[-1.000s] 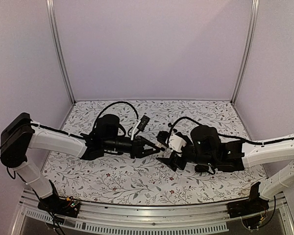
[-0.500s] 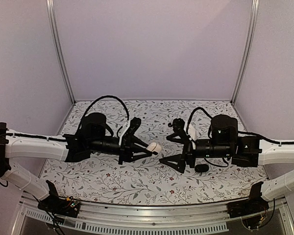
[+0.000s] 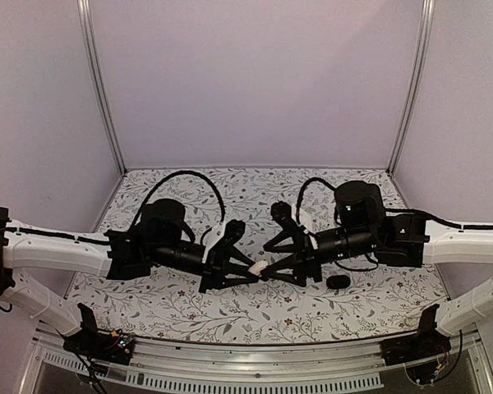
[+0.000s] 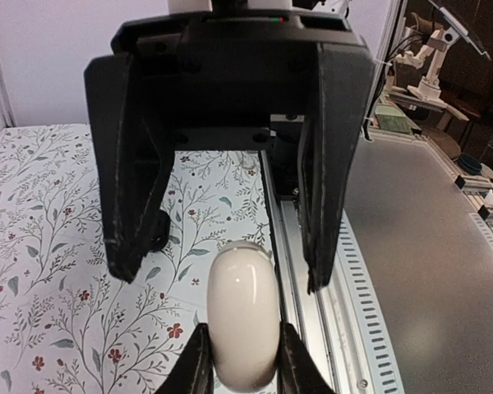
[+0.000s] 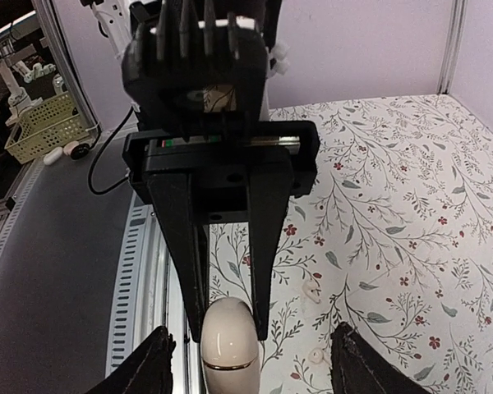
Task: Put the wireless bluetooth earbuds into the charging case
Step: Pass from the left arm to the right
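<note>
The white charging case [image 4: 242,316] sits at the lower centre of both wrist views and at mid-frame in the top view, held above the floral cloth [image 3: 189,308]. The left gripper [image 4: 243,353] is clamped on its near end, one finger pressed to each side. The right gripper [image 5: 251,328] faces it from the other side with its jaws spread wide. Its fingers flank the case's far end, with a gap showing on both sides. In the right wrist view, two small pale pieces [image 5: 311,289] [image 5: 316,355] lie on the cloth to the right of the case, too small to identify. A black oval case [image 3: 338,281] rests on the cloth at centre right of the top view, below the right arm.
</note>
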Controlling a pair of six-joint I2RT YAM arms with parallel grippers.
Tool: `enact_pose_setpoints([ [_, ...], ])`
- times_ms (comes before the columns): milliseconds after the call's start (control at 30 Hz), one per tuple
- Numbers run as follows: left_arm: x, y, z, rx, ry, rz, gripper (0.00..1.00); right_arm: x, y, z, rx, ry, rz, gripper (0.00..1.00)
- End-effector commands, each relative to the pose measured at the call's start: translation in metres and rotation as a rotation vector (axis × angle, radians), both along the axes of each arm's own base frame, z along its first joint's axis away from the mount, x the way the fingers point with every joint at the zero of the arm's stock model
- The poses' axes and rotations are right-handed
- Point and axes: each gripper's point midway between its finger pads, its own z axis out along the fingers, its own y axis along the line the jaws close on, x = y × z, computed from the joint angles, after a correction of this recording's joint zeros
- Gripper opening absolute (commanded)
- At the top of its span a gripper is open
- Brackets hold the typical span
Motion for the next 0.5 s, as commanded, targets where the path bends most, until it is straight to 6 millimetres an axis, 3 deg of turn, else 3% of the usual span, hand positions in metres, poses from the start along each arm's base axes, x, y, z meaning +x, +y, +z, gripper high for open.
enact_pose_setpoints([
  [0,-0.001,-0.003,0.017,-0.041,-0.048,0.002,0.00,-0.009,0.001,-0.010,-0.042,0.030,0.066,0.63],
  [233,0.000,-0.002,0.018,-0.050,-0.056,0.017,0.00,-0.010,-0.003,-0.018,-0.068,0.035,0.063,0.56],
  [467,0.002,-0.002,0.021,-0.054,-0.061,0.025,0.00,-0.008,0.000,-0.022,-0.087,0.036,0.064,0.42],
])
